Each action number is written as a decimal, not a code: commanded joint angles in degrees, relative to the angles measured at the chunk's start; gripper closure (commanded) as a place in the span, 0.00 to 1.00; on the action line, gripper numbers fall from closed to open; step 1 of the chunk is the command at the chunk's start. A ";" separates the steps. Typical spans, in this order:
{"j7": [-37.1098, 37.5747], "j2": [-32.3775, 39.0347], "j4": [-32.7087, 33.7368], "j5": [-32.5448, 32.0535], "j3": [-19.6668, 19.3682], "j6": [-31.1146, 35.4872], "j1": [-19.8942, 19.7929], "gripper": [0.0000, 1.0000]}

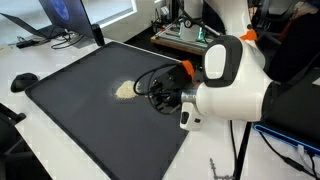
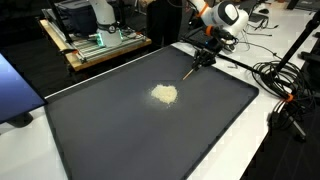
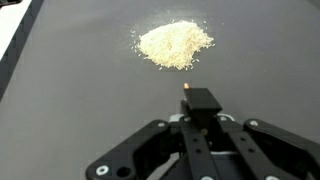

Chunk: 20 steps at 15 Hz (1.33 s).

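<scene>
Looking in an exterior view, the pale pile of rice point(image 1: 124, 89) lies mid-frame on the black mat point(image 1: 70, 90), left of the gripper point(image 1: 165, 88), whose jaws are masked by cables point(image 1: 150, 80) and the white arm point(image 1: 235, 85). In an exterior view, the gripper point(image 2: 207, 55) at upper right holds a thin stick point(image 2: 193, 70) slanting down-left toward the pile of rice point(image 2: 165, 94), tip just short of it. In the wrist view, the gripper point(image 3: 201, 120) is pressed together, pinching the stick by its dark block point(image 3: 203, 99); the pile of rice point(image 3: 175, 44) sits above it, apart. The shaft is foreshortened and hard to make out.
</scene>
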 commanded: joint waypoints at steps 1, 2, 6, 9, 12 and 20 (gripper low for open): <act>-5.00 0.64 3.77 0.79 0.56 0.31 -1.14 0.97; -5.88 -0.29 3.27 1.25 0.74 1.16 -1.89 0.97; -10.48 -5.88 -0.89 5.38 3.71 6.74 -8.30 0.97; -12.25 -10.15 -3.39 10.87 6.03 9.54 -14.17 0.97; -13.21 -14.34 -6.27 17.04 8.54 11.74 -20.52 0.97; -16.10 -23.46 -16.16 41.36 4.42 21.69 -30.67 0.97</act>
